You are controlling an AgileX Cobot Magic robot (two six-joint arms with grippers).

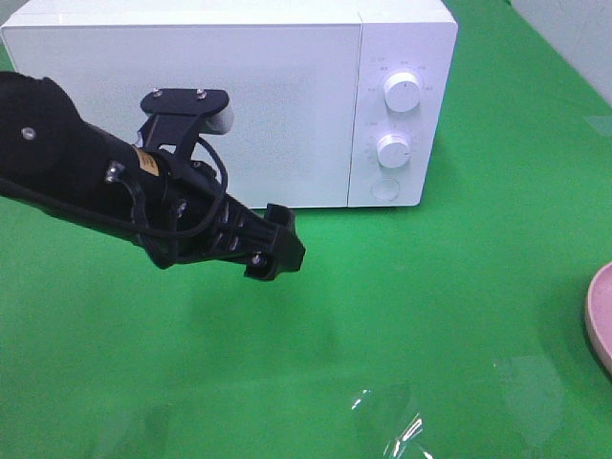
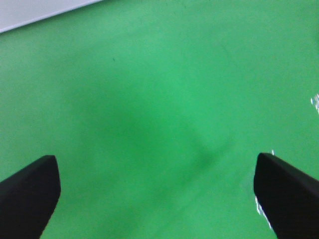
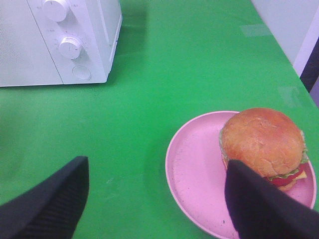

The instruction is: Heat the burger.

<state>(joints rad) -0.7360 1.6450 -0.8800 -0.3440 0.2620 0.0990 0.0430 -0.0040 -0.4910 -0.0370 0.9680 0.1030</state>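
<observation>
The burger (image 3: 261,142), with a glossy brown bun and a green lettuce edge, sits on the far side of a pink plate (image 3: 197,169). My right gripper (image 3: 154,204) hangs above the cloth near the plate and is open. One finger (image 3: 264,209) overlaps the plate's edge beside the burger, and nothing is held. In the exterior high view only the plate's rim (image 1: 600,316) shows at the right edge; the burger and right gripper are out of that view. My left gripper (image 1: 279,251) hovers in front of the white microwave (image 1: 229,96), open (image 2: 159,199) over bare green cloth.
The microwave door is shut, with two round knobs (image 1: 403,93) and a button on its right panel. The microwave (image 3: 60,40) stands well left of the plate. Shiny clear patches (image 1: 392,426) lie on the green cloth near the front edge.
</observation>
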